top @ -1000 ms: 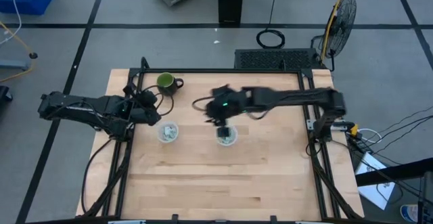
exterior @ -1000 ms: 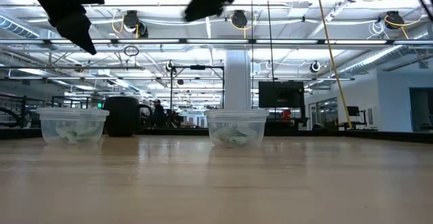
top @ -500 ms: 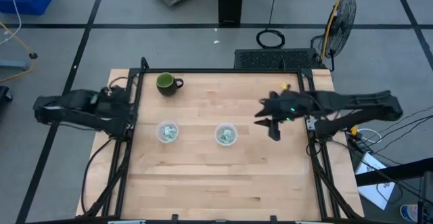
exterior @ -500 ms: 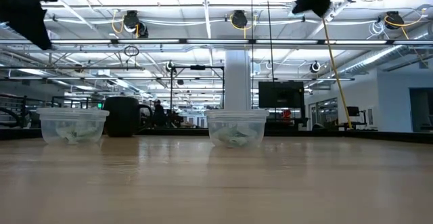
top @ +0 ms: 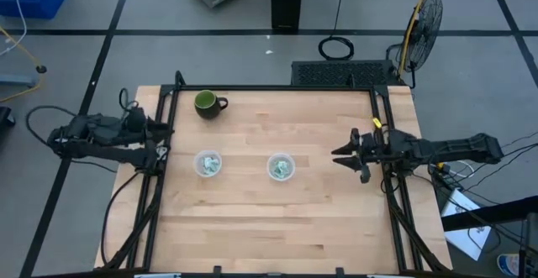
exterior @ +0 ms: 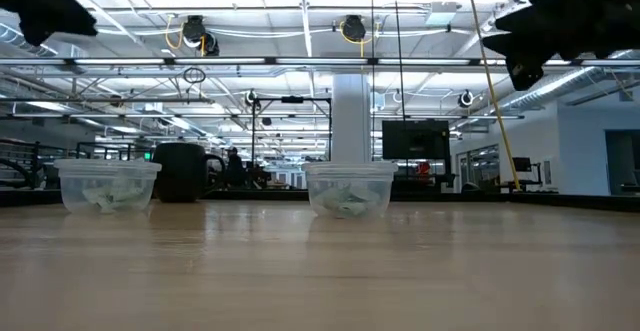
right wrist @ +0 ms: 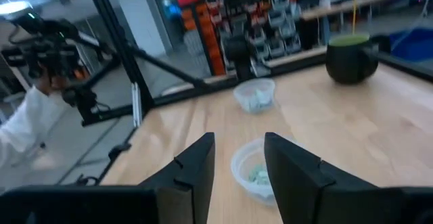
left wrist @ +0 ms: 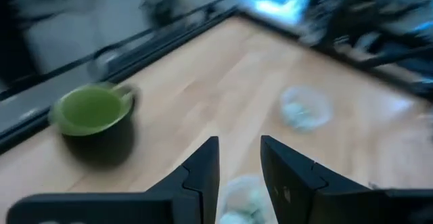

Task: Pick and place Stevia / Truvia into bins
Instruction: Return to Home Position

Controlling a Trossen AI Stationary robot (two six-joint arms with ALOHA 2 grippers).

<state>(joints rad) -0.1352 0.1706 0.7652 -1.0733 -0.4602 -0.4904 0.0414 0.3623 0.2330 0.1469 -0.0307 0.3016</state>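
Two clear cups stand on their bases on the wooden table: the left cup and the right cup. Pale green and white Stevia packets lie inside both. My left gripper hovers at the table's left edge, open and empty. My right gripper hovers near the table's right edge, open and empty, pointing toward the cups. In the low view both grippers hang high above the table. I see no packets on the bare table.
A dark green mug stands near the table's far left corner. Black frame rails run along the table's left and right sides. A person's white sleeve shows beyond the table in the right wrist view.
My right gripper has drawn back from above the right cup toward the table's right edge, sinking a little. My left gripper has pulled back from near the mug and left cup to the table's left edge. The cups and mug have stayed put.
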